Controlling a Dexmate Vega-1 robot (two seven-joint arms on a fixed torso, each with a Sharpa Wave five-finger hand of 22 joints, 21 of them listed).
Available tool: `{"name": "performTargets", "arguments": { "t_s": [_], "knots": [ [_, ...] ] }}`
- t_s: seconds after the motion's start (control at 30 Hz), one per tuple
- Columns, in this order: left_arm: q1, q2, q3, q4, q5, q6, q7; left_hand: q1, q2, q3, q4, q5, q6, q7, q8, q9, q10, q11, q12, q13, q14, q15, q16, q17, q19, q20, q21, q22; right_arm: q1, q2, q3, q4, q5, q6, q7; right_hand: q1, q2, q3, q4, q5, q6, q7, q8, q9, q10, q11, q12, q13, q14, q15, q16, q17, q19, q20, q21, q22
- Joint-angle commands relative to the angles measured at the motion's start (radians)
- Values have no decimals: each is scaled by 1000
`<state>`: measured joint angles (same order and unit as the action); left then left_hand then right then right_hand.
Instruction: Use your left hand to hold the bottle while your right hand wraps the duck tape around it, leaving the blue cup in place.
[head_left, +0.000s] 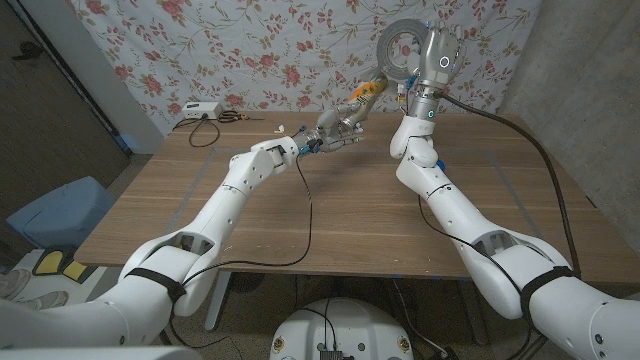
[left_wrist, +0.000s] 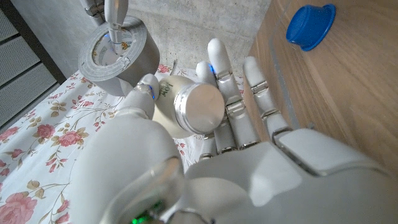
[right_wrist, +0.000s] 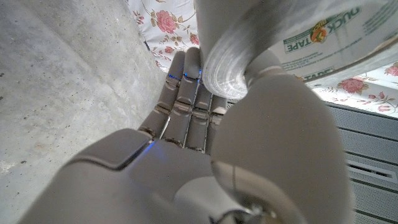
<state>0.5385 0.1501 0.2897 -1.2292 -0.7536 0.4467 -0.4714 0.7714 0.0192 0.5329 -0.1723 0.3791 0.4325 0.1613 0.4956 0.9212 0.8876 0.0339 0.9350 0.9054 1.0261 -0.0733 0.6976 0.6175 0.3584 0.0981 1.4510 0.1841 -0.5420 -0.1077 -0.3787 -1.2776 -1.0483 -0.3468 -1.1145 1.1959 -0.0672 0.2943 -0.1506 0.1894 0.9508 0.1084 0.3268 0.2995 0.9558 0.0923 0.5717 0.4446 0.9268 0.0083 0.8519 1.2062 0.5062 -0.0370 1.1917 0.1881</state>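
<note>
Left hand (head_left: 335, 126) raised above the far part of the table (head_left: 350, 215), fingers (left_wrist: 231, 102) wrapped around the bottle (left_wrist: 186, 102). In the left wrist view the thumb lies on one side of the bottle and the fingers on the other, with the silver cap end facing the camera. In the head view the bottle (head_left: 368, 92) points up and away from the hand, tilted, its orange-yellow end toward the tape.

Right hand (head_left: 437, 52) lifted higher, forearm near upright, fingers pointing up against the wallpaper. It holds the roll of duck tape (head_left: 403, 46); the grey ring stands on edge just beside the hand, toward the robot's left. In the right wrist view the thumb presses on the roll (right_wrist: 298, 37), whose inner liner reads "DUCK TAPE", while the fingers (right_wrist: 186, 99) stretch out straight and close together behind it. In the left wrist view the roll (left_wrist: 112, 53) hangs just beyond the top of the bottle; whether the two touch, cannot tell.

Blue cup (left_wrist: 309, 26) lies on the table, well apart from both hands. White box with cables (head_left: 197, 111) sits at the table's far left corner.
</note>
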Motion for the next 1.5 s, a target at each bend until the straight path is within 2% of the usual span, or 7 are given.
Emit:
{"name": "performTargets", "arguments": {
  "t_s": [0.03,0.3,0.5,1.07,1.2,1.33,1.5],
  "knots": [
    [29,-95,-57,61,-101,-22,-32,11,138,301,65,104,403,-46,735,289,108,-82,30,50,48,-19,40,37,53,-23,22,1,-32,76,123,31,-79,128,-2,85,96,143,-8,4,129,-134,4,2,132,-131,3,85,132,-235,-18,-13,7,2,16,3],
    [103,-178,-103,8,-134,-114,77,-60,157,258,120,109,344,-72,777,305,99,-115,74,147,42,-52,87,111,75,-56,43,5,-59,142,235,31,-167,239,-2,89,94,134,-12,-4,129,-132,3,7,128,-131,-2,91,145,-238,-85,-106,6,3,34,-2],
    [175,-228,-124,-90,-159,-138,253,-63,162,254,116,102,345,-69,765,280,102,-119,53,121,34,-56,91,113,70,-61,49,4,-68,171,294,35,-197,289,-2,93,97,137,-12,-7,113,-133,5,21,115,-129,-2,105,154,-236,-95,-112,12,2,42,-4],
    [212,-274,-107,-147,-192,-151,478,-67,167,263,112,86,342,-51,747,273,105,-123,31,99,33,-58,91,101,69,-60,51,-1,-81,230,402,48,-238,377,-2,98,97,136,-12,-7,100,-137,16,45,105,-128,-4,123,167,-235,-115,-116,25,-2,62,-7],
    [186,-261,-100,-106,-220,-114,421,-76,166,282,122,82,375,-51,728,239,126,-125,22,76,75,-64,87,72,126,-72,51,-7,-80,236,415,52,-257,397,-2,97,97,137,-11,-7,100,-136,17,45,106,-131,-5,124,168,-234,-118,-114,26,0,64,-8],
    [177,-261,-102,-88,-246,-82,393,-92,165,305,139,81,417,-57,757,278,155,-135,38,89,135,-70,93,51,187,-86,50,-8,-78,243,427,59,-269,417,-2,96,94,138,-11,-6,103,-135,19,45,107,-130,-5,126,170,-234,-121,-110,25,0,65,-9],
    [179,-287,-115,-75,-296,-51,372,-99,161,323,139,88,445,-49,744,251,160,-133,37,86,139,-66,95,61,188,-89,45,-5,-76,263,460,80,-287,470,-2,93,96,139,-9,-6,100,-136,20,45,103,-131,-8,129,168,-234,-132,-113,21,-2,67,-9]
  ]
}}
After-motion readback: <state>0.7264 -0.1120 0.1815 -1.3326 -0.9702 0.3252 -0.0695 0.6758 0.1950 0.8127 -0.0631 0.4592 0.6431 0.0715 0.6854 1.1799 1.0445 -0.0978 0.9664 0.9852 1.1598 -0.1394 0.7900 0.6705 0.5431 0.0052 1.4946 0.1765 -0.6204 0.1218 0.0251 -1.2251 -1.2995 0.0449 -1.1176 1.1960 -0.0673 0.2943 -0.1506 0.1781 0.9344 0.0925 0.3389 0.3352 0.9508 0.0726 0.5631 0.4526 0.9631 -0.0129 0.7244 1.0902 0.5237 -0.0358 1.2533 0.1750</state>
